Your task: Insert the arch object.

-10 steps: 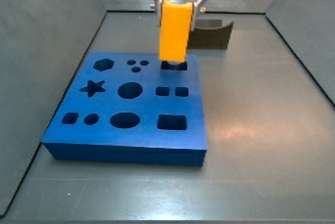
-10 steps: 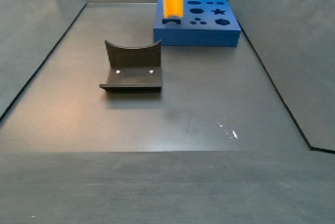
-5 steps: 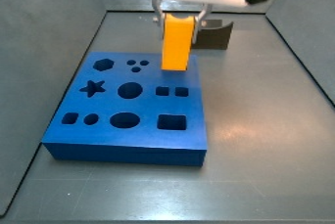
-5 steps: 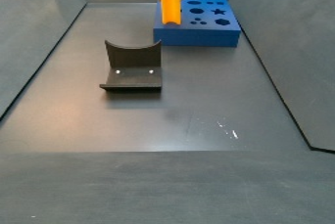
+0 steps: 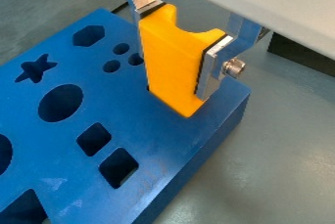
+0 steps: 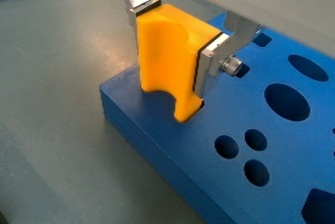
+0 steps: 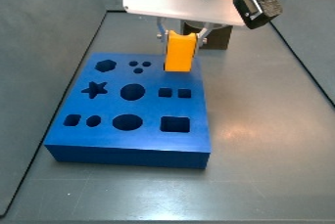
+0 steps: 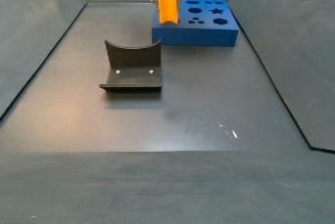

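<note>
Two silver fingers of the gripper [image 5: 178, 34] are clamped on the flat sides of the orange arch object [image 5: 167, 67], which hangs upright, long axis vertical, with its notch facing down in a wrist view. Directly beneath the gripper lies the blue board [image 5: 197, 174]. The arch has its lower end in it, at the edge nearest the fixture [image 8: 131, 67]. The matching slot appears hidden under the piece.

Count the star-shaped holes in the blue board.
1. The star hole sits by the blue board's edge, away from the gripper, shut on the orange piece over the board's far end. That piece may hide other holes.
</note>
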You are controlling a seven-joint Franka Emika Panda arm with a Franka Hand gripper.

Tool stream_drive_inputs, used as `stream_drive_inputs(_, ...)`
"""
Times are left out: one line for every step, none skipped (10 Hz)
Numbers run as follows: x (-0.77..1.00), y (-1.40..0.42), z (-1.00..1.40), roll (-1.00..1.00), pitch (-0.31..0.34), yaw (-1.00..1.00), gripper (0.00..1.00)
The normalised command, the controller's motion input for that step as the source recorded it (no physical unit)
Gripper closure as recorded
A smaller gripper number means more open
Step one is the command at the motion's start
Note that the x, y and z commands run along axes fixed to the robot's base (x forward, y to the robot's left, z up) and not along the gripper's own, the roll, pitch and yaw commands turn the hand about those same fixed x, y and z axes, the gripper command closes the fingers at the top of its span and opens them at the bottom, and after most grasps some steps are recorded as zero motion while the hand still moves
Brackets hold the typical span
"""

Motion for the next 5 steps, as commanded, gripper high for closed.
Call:
stream_drive_inputs(-0.06,0.0,-0.77,0.23,-0.024,0.37,1.0)
stream_drive_inputs(-0.15,0.0,-0.69,0.21,-0.121,0.54,1.0)
stream_drive_inputs(-0.13,-0.06,-0.89,0.1,-0.121,0.16,1.0)
stream_drive_inputs(-0.15,-0.05,-0.92,0.06,-0.121,-0.03,1.0)
stream_drive_inputs(-0.16,-0.06,-0.86,0.06,-0.133,-0.14,1.0)
